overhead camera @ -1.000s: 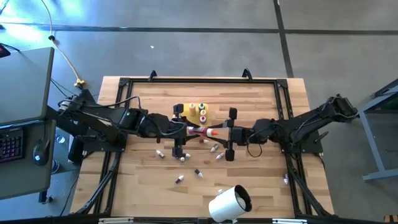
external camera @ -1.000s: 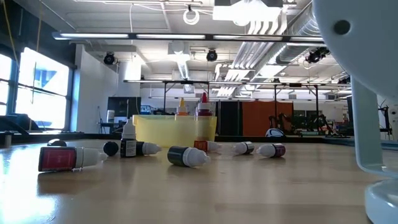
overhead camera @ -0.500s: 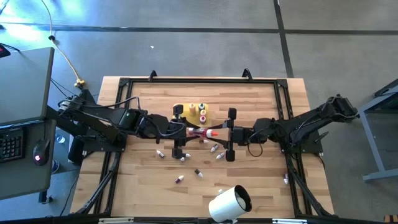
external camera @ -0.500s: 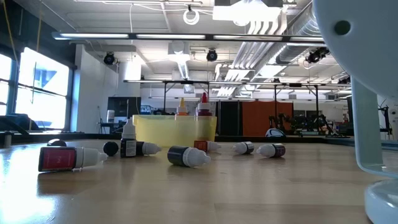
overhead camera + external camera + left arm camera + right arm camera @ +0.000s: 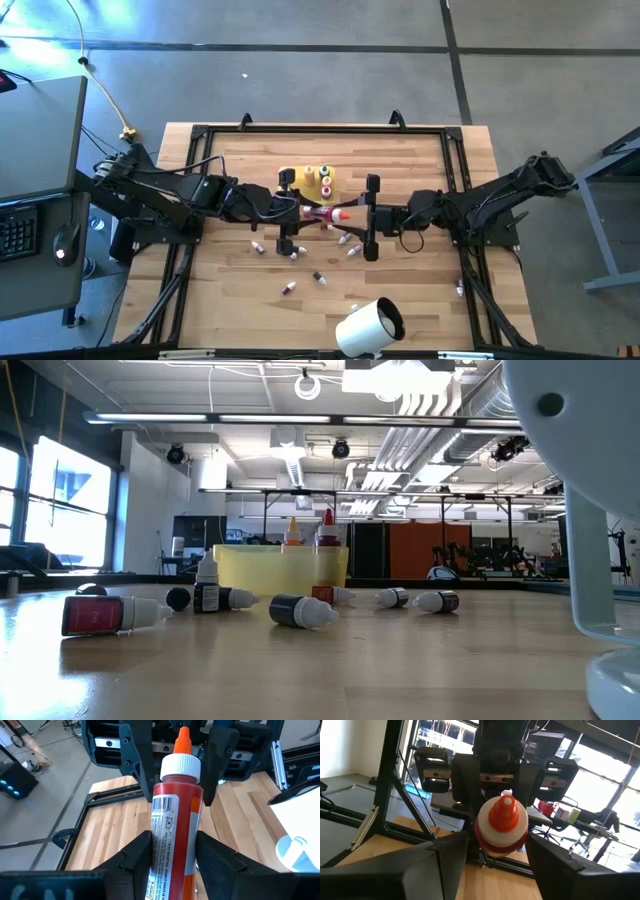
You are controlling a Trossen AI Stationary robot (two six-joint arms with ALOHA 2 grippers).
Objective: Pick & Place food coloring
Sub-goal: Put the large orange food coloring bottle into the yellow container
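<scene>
Above mid-table, just beside the yellow tray [image 5: 310, 183], the left gripper [image 5: 292, 212] is clamped on the body of a red tube [image 5: 322, 212] held level, whose orange-tipped white cap end lies between the spread fingers of the right gripper [image 5: 366, 215], with other bottles [image 5: 290, 287] scattered on the table [image 5: 420, 280].

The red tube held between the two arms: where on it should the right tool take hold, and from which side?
The red tube lies level in the left tool, shut on its lower body, with the orange-tipped white cap pointing into the right tool. The right tool is probably best closing on the bare upper body just below the cap, coming straight on from the cap end.
</scene>
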